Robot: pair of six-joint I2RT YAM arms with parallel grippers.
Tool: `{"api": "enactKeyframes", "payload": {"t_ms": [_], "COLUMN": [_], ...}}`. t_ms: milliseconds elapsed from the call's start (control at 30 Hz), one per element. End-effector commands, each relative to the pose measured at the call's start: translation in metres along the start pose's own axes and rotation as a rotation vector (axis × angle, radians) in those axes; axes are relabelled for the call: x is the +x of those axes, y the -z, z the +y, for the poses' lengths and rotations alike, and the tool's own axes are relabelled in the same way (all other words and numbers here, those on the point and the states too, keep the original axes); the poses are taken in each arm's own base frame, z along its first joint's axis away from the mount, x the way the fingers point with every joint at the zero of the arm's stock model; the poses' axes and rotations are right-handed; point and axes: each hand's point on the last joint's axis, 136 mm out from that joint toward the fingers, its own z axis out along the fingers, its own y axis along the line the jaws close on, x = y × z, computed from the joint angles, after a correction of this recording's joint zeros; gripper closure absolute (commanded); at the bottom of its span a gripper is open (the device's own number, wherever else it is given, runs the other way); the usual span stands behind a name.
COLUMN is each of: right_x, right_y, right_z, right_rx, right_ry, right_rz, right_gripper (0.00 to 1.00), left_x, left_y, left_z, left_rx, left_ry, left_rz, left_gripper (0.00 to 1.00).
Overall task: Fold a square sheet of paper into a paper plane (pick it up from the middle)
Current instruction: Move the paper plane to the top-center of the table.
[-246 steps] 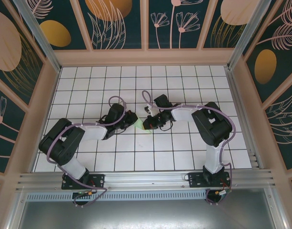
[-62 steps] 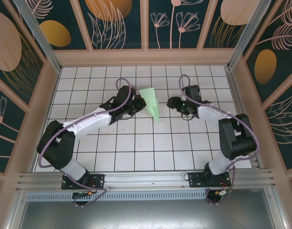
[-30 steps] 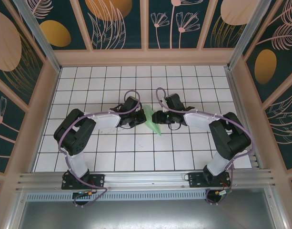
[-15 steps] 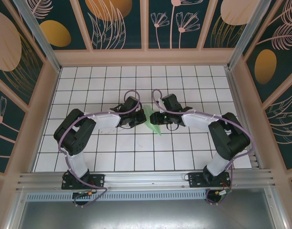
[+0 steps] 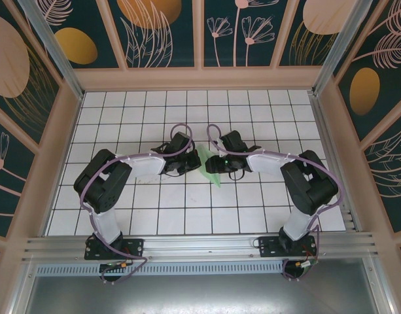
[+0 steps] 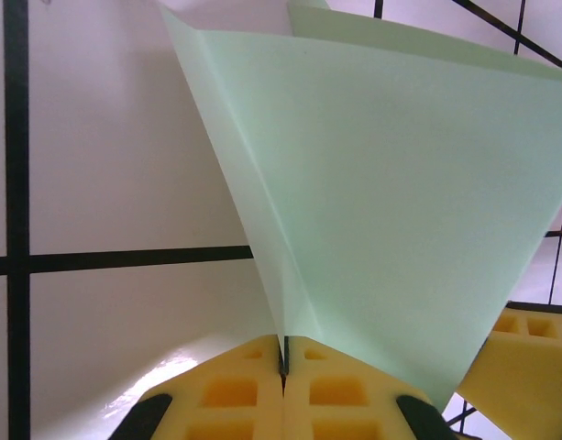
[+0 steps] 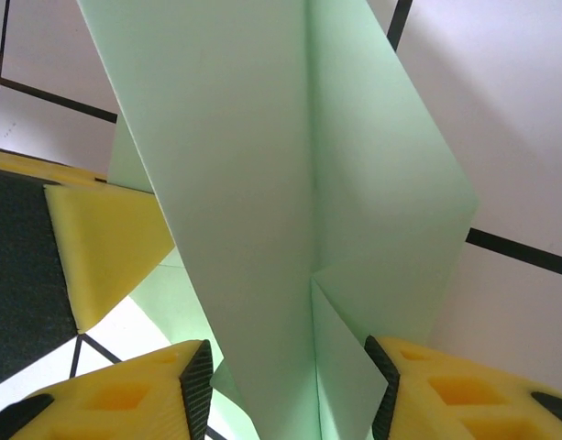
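Paper plane (image 5: pixel 212 167): pale green, creased, mid-worktop (image 5: pixel 187 216), between both arms. Left pincer (image 6: pixel 283 367): pressed together on its folded edge. Right pincer (image 7: pixel 285 390): spread, straddling the paper. Handling: hold left firm; close right squarely along the crease.

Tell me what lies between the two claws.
The paper plane, seen in the top view. The left wrist view shows the left claw shut on its fold; the right wrist view shows the right claw open around it.
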Motion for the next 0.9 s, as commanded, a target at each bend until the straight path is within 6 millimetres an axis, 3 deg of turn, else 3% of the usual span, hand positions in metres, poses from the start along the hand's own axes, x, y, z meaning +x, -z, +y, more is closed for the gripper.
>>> {"api": "enactKeyframes", "payload": {"t_ms": [0, 367, 700, 867], "right_x": [0.003, 0.005, 0.007, 0.006], "right_y": [-0.003, -0.012, -0.012, -0.012], "right_z": [0.006, -0.001, 0.012, 0.008], "right_rx": [0.002, 0.089, 0.041, 0.065], "right_ry": [0.042, 0.059, 0.098, 0.094], "right_rz": [0.027, 0.040, 0.036, 0.033], "right_gripper": [0.49, 0.52, 0.43, 0.42], "left_x": [0.007, 0.004, 0.004, 0.003], "left_y": [-0.005, 0.000, -0.002, -0.001], "left_z": [0.007, 0.005, 0.005, 0.006], "left_rx": [-0.021, -0.021, -0.029, -0.033], "left_ry": [0.011, 0.009, 0.005, 0.003], "left_rz": [0.019, 0.008, 0.010, 0.007], "left_gripper": [1.00, 0.96, 0.94, 0.93]}}
